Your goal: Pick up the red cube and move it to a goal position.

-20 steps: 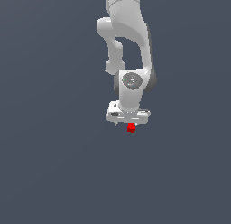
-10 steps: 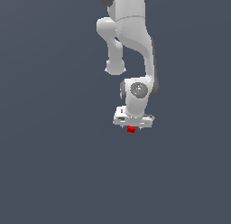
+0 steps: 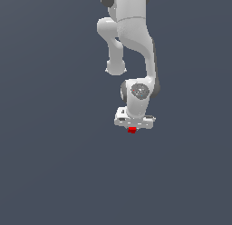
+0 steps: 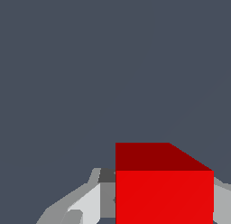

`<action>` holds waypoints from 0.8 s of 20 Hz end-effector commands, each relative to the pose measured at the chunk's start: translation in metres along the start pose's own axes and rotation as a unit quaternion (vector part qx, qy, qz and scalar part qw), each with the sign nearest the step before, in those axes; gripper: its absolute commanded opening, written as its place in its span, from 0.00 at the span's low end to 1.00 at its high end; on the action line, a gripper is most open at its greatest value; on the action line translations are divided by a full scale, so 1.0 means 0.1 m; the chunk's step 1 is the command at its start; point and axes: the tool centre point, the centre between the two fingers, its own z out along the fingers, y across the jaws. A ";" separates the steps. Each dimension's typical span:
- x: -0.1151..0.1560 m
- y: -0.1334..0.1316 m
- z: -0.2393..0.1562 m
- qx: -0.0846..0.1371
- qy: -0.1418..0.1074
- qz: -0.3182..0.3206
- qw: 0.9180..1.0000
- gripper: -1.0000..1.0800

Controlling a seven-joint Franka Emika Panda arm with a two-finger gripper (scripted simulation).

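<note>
Gripper (image 3: 132,129): white, pointing down, fingers (image 4: 85,205) closed onto the red cube (image 4: 164,196). Cube sits between the fingertips, directly under the hand, showing small below the palm in the exterior view.

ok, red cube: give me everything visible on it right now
The small bright red plain cube has a flat, unmarked, matte-looking surface. The wrist view shows two faces, a brighter one and a darker, shaded one, with sharp edges. It sits squarely between the fingers of the white gripper, which flank it on both sides, apparently gripped. In the exterior view only a sliver of it peeks out below the gripper body, far narrower than the gripper. Whether it rests on the grey surface or is lifted cannot be told.
</note>
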 end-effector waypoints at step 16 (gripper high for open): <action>0.14 0.38 -0.54 0.000 0.000 0.000 1.000 0.00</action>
